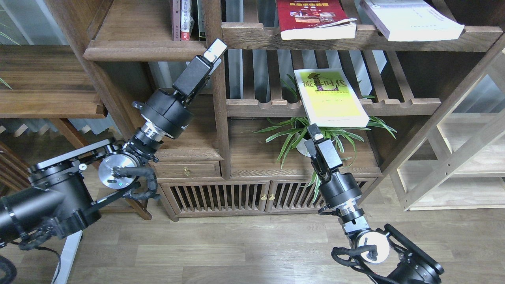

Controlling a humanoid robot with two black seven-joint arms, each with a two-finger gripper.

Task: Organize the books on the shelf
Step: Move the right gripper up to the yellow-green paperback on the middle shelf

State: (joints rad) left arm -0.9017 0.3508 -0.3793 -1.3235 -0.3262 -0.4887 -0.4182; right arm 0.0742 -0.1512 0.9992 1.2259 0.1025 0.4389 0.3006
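Two books [315, 19] lie side by side on the upper rack [252, 37]; a third [329, 98] rests on the lower rack [394, 106], above a plant [292, 134].

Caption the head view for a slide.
Right gripper reaches just under the yellow-green paperback on a slatted rack; left gripper is raised near the solid dark-brown plank shelf.

A green plant [303, 132] in a white pot [303, 148] stands on the cabinet top [252, 157]. Below are a small drawer [186, 169] with a brass knob and two slatted doors [236, 196]. Slim volumes [182, 19] stand upright at the upper left. The floor [221, 252] is of wooden planks.
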